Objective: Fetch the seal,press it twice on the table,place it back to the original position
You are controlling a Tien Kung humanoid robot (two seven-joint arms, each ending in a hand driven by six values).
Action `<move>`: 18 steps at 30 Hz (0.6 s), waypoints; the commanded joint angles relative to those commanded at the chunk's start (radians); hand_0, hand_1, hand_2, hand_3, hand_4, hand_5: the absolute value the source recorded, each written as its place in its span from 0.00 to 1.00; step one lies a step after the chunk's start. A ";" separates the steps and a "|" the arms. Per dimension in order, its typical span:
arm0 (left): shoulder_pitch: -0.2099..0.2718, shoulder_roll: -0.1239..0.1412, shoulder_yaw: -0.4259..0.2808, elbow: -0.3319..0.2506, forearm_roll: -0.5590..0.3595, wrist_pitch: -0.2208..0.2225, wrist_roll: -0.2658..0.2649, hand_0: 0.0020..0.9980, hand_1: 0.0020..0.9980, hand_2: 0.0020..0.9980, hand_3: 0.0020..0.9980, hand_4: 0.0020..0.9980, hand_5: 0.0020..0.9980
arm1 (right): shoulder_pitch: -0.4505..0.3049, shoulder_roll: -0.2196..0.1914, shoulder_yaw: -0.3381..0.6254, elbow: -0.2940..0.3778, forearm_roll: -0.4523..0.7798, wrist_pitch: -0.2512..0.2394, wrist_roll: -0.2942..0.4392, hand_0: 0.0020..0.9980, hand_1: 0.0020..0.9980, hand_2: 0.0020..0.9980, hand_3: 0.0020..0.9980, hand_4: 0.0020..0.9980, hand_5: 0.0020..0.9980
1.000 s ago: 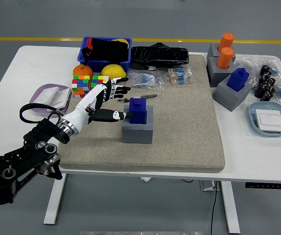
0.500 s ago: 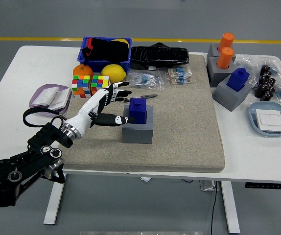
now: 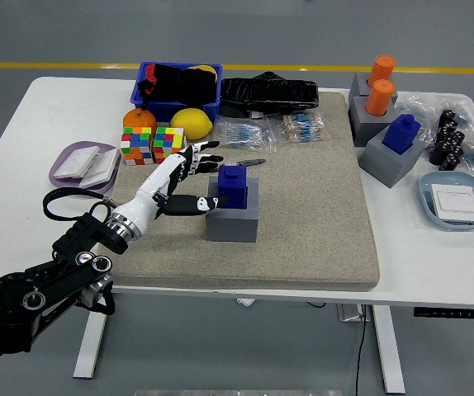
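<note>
Blue seal (image 3: 233, 185) sits in its grey holder (image 3: 231, 219); the left hand (image 3: 179, 177), fingers spread and empty, must close on it.

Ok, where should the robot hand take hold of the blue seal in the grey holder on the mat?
Grip the blue seal by its upper block, from the left: the grey holder hides its base, and the left robot hand is open beside it.

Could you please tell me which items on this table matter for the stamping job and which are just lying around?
Part of the job:
- blue seal
- grey holder under it
- tan mat
- left hand, fingers spread beside the seal

Just lying about:
- puzzle cubes
- orange
- lemon
- blue bin
- orange cylinders
- second blue seal
</note>
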 joint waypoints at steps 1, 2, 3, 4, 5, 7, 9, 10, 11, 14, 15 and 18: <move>-0.002 -0.002 0.002 0.002 0.000 0.002 -0.002 0.76 0.77 0.73 0.89 0.90 0.00 | 0.000 0.000 0.001 0.000 0.000 0.000 0.000 0.79 0.69 0.67 0.62 0.80 0.43; -0.004 -0.003 0.004 0.004 -0.001 0.004 -0.003 0.76 0.77 0.73 0.89 0.90 0.00 | 0.000 0.000 0.001 0.000 0.000 0.000 0.000 0.79 0.69 0.67 0.62 0.80 0.43; -0.006 -0.006 0.006 0.007 -0.002 0.005 -0.005 0.76 0.77 0.73 0.89 0.90 0.00 | 0.000 0.001 0.001 0.000 -0.001 0.000 0.000 0.79 0.69 0.67 0.62 0.80 0.43; -0.008 -0.008 0.009 0.010 -0.004 0.006 -0.007 0.76 0.77 0.73 0.89 0.90 0.00 | 0.000 0.001 0.002 0.000 0.000 0.000 -0.001 0.79 0.69 0.67 0.62 0.80 0.43; -0.008 -0.011 0.010 0.012 -0.005 0.007 -0.008 0.76 0.76 0.73 0.88 0.89 0.00 | 0.001 0.001 0.002 0.000 0.000 0.000 0.000 0.79 0.69 0.67 0.62 0.80 0.43; -0.010 -0.016 0.014 0.014 -0.006 0.007 -0.009 0.76 0.76 0.73 0.88 0.89 0.00 | 0.001 0.001 0.002 0.000 0.000 0.000 0.000 0.79 0.69 0.67 0.62 0.80 0.43; -0.011 -0.022 0.018 0.016 -0.006 0.007 -0.009 0.76 0.76 0.73 0.88 0.89 0.00 | 0.001 0.001 0.002 0.000 0.000 0.001 0.000 0.79 0.69 0.67 0.62 0.80 0.43; -0.011 -0.024 0.020 0.016 -0.005 0.006 -0.009 0.76 0.76 0.73 0.88 0.89 0.00 | 0.001 0.001 0.002 0.000 0.000 0.001 0.000 0.79 0.69 0.67 0.62 0.80 0.43; -0.011 -0.026 0.021 0.016 -0.005 0.006 -0.009 0.76 0.76 0.73 0.88 0.89 0.00 | 0.002 0.001 0.002 0.000 0.000 0.001 0.001 0.79 0.69 0.67 0.62 0.80 0.43; -0.012 -0.030 0.022 0.017 -0.006 0.007 -0.011 0.76 0.76 0.73 0.88 0.89 0.00 | 0.001 0.001 0.003 0.000 -0.001 0.001 0.001 0.79 0.69 0.67 0.62 0.80 0.43; -0.013 -0.031 0.022 0.017 -0.004 0.008 -0.011 0.76 0.76 0.73 0.88 0.89 0.00 | 0.001 0.001 0.003 0.000 -0.001 0.001 0.000 0.79 0.69 0.67 0.62 0.80 0.43; -0.014 -0.033 0.022 0.018 -0.002 0.010 -0.012 0.75 0.76 0.73 0.88 0.88 0.00 | 0.001 0.001 0.003 0.000 -0.001 0.000 0.000 0.79 0.69 0.67 0.62 0.81 0.43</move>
